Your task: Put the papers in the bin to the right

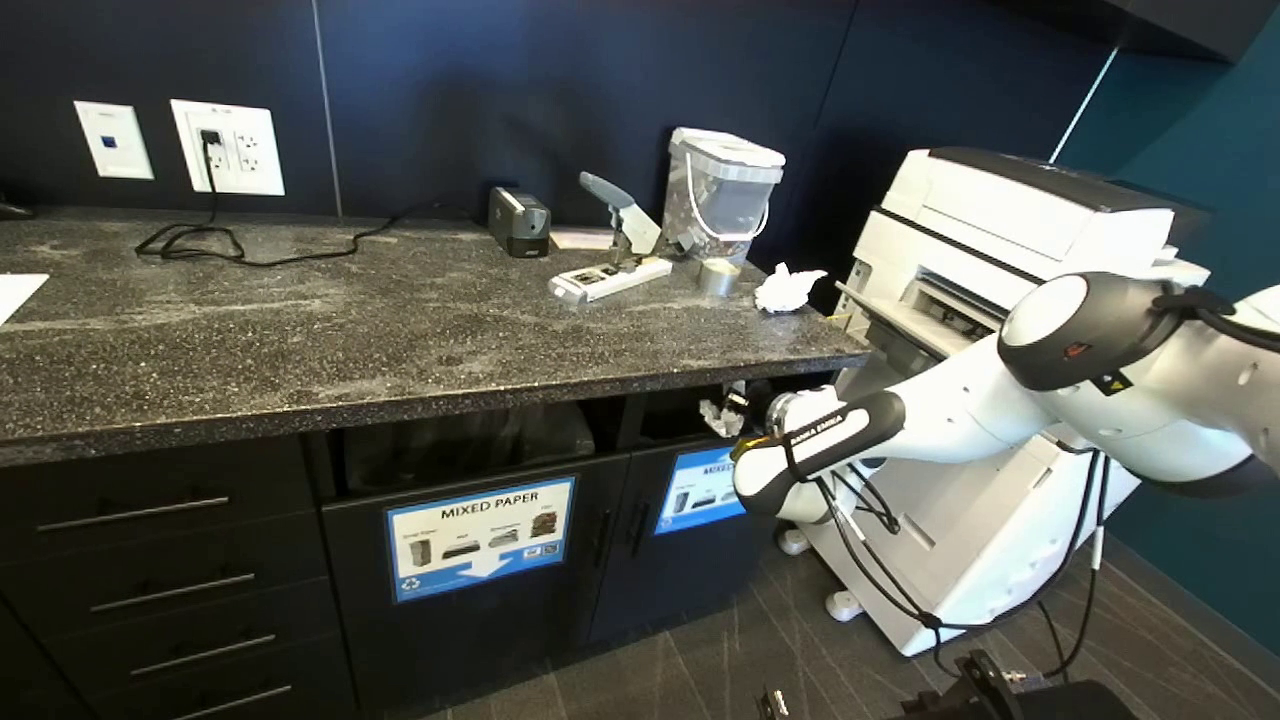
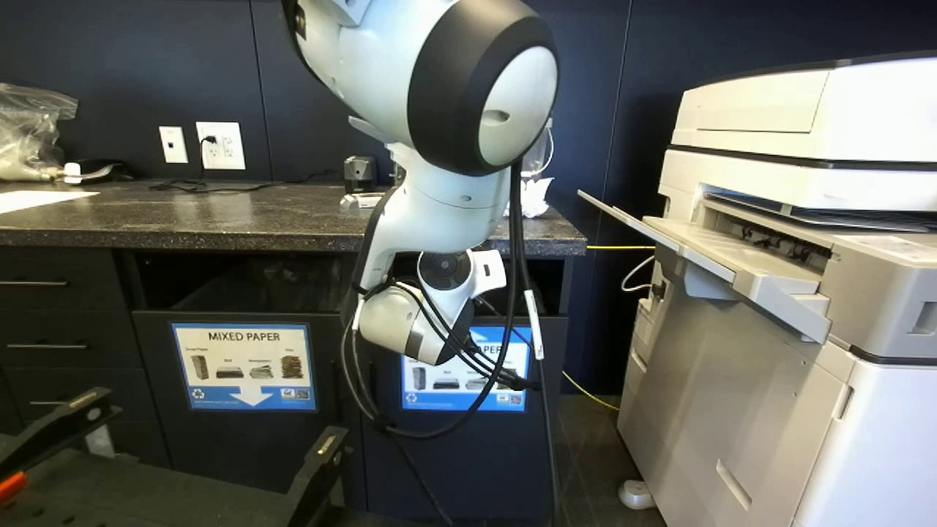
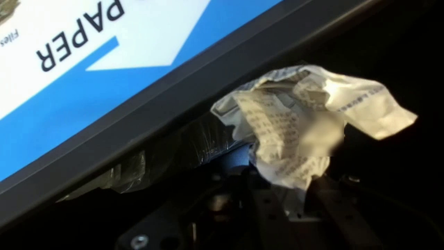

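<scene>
Gripper (image 3: 289,187) clamps one crumpled paper (image 3: 284,125) near the edge of the open bin (image 3: 149,107).

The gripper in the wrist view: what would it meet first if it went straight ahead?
Beyond the paper wad it holds, the gripper seems to have a free way into the dark opening; but depth is unclear, and the wad may brush the bin's front edge.

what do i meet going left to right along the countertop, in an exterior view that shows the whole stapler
White sheet → black power cord → pencil sharpener → heavy-duty stapler → small silvery cylinder → crumpled white paper wad
</scene>
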Motion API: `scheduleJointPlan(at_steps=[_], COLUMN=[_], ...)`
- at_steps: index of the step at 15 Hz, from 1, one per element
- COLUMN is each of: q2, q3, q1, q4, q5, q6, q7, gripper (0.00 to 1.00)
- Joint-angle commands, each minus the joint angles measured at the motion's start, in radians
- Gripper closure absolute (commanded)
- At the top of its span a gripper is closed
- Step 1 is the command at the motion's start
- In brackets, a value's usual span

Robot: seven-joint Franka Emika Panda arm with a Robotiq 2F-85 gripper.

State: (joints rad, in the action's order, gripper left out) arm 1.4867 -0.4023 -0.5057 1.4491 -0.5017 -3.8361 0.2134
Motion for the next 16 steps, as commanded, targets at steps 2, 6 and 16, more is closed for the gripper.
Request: scheduleJointPlan(at_steps=[2,6,16], q2=[0.0,0.0,0.0], q3=[0.073,0.148,0.176], q1=[0.094,0.165,0.202], q4=[-0.05,-0.082,-0.089], q5=[0.013,0.025,0.056], q6=[-0.065,-0.11,-0.104], q7=[0.087,0.168,0.159], gripper=[0.85,0.84,0.28])
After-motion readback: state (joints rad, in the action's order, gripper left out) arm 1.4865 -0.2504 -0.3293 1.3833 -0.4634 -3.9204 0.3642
